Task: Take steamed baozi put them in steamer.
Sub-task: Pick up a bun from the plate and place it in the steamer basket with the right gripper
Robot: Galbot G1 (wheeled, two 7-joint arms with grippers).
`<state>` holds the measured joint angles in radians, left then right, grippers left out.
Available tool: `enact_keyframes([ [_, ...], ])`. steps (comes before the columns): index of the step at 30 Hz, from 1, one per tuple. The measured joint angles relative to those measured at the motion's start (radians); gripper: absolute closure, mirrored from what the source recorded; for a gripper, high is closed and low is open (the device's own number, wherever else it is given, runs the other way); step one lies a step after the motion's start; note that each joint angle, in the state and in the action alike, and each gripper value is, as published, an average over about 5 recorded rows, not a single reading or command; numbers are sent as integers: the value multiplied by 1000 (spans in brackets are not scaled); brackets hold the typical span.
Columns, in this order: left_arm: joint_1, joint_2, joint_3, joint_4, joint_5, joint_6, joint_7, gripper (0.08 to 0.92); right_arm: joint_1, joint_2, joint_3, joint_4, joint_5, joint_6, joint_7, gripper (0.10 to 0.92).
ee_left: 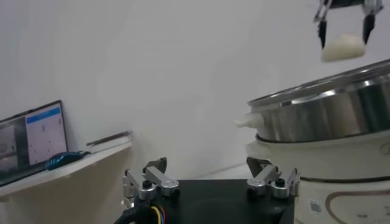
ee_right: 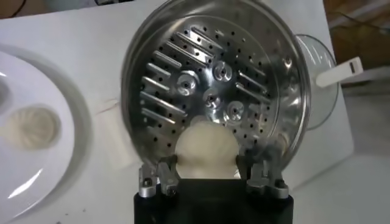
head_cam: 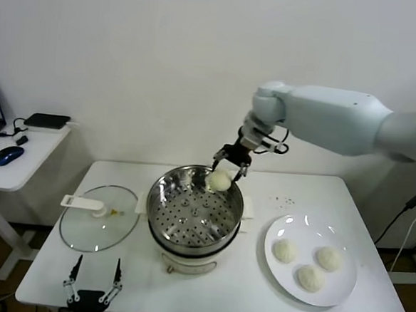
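In the head view, the right gripper (head_cam: 229, 166) hangs at the centre of the frame, over the far rim of the steamer (head_cam: 194, 211), its dark fingers closed on one steamed baozi (head_cam: 220, 180), a round, matte, cream-white bun held just above the rim. The steamer is a shiny round steel basket with a perforated floor, sitting on a white pot base in the middle of the white table (head_cam: 269, 303). At lower right a flat, glossy white plate (head_cam: 275, 268) carries the other three buns (head_cam: 307, 264), soft and rounded, lying close together but apart. To the left of the steamer lies a round glass lid (head_cam: 81, 236) with a white handle, flat on the table. The left gripper (head_cam: 92, 285) sits at the bottom left edge of the frame, its thin fingers spread apart and holding nothing.

In the left wrist view, the left gripper's metal fingertips (ee_left: 149, 181) stand open at the bottom of the frame. The steamer's polished steel wall (ee_left: 329, 115) fills the right side above the smooth white base, and at upper right the held bun (ee_left: 343, 47) hangs between the right gripper's dark fingers, clear above the rim.

In the right wrist view, the bun (ee_right: 204, 146) sits at lower centre, clamped between the gripper's fingers (ee_right: 159, 175), over the perforated, ribbed steel floor (ee_right: 207, 79). At the left edge, one pleated bun (ee_right: 31, 126) rests on the plate (ee_right: 61, 164).
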<state>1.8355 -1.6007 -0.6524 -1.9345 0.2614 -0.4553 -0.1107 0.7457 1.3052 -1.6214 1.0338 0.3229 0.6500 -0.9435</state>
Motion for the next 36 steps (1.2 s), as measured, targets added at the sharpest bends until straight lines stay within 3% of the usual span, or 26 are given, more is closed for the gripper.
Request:
enact_keyframes([
  [17,2,1,-2,0,-3,-5,0,177,-142,133,51,-182,-53,46,-7,362],
  [27,1,3,-1,-2,-4,-7,-2,177,-175,166,60,-235,-65,61,21,212],
  [36,4,4,-3,-13,-5,-6,-2,177,-140,149,40,-218,-25,68,18,202],
])
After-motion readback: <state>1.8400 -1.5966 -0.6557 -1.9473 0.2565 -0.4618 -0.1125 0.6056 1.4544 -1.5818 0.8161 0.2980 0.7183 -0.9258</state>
